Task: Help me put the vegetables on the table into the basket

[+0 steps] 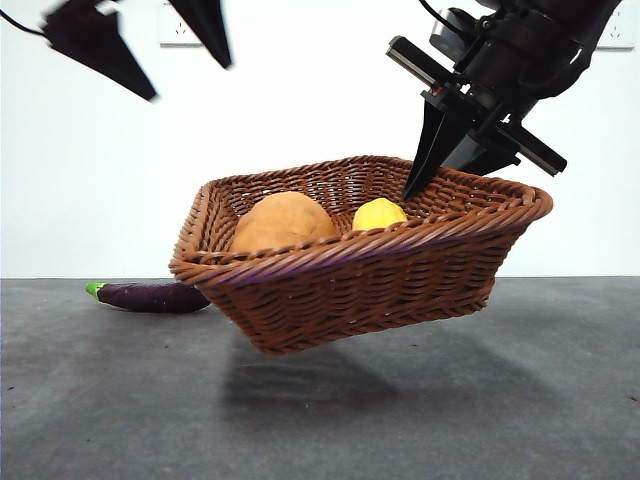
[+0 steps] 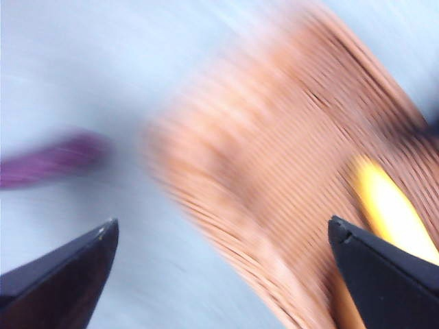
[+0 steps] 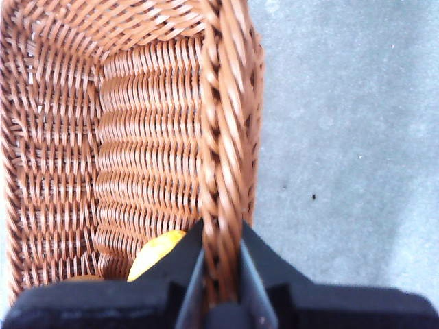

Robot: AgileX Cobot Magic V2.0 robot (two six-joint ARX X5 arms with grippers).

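Far left, the slim purple eggplant [image 1: 152,296] lies on the dark grey table [image 1: 90,400]. Above it the left gripper [image 1: 150,45] hangs wide open, empty. The reddish-brown woven wicker basket [image 1: 350,290] floats tilted, carrying the orange-brown potato lump [image 1: 284,222] and bumpy yellow fruit [image 1: 379,214]. The right gripper [image 3: 221,274] pinches its rim: keep that clamp firm, level it, or cargo rolls.

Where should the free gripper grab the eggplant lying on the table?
Grip the eggplant across its slim purple middle, coming straight down from above. It lies flat and lengthwise on the table, beside the lifted basket, its top unobstructed.
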